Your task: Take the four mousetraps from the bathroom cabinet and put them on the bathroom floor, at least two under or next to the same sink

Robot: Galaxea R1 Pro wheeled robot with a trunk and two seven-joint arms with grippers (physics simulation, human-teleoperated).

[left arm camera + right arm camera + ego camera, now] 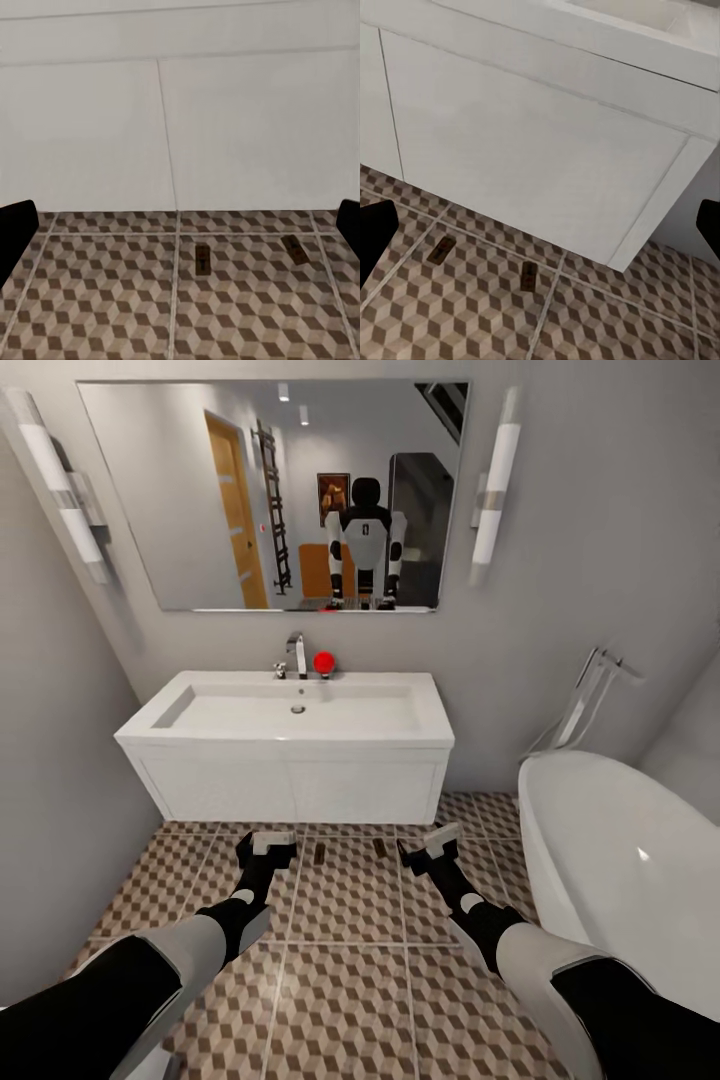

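Mousetraps lie flat between both wide-open, empty grippers: light, stiff boards, likely best pinched across the wooden edges, clear of the wire.

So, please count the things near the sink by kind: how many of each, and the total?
Mousetraps on the bathroom floor: 2
Sink: 1
Chrome tap: 1
Red ball beside the tap: 1
Bathtub: 1
Mirror: 1
Wall lamps: 2
Total: 9

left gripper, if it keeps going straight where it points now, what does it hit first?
Probably the flat white front of the vanity under the sink, which faces the left gripper squarely. Two small tan-brown mousetraps lie lower, on the cube-patterned floor tiles. Depth unclear.
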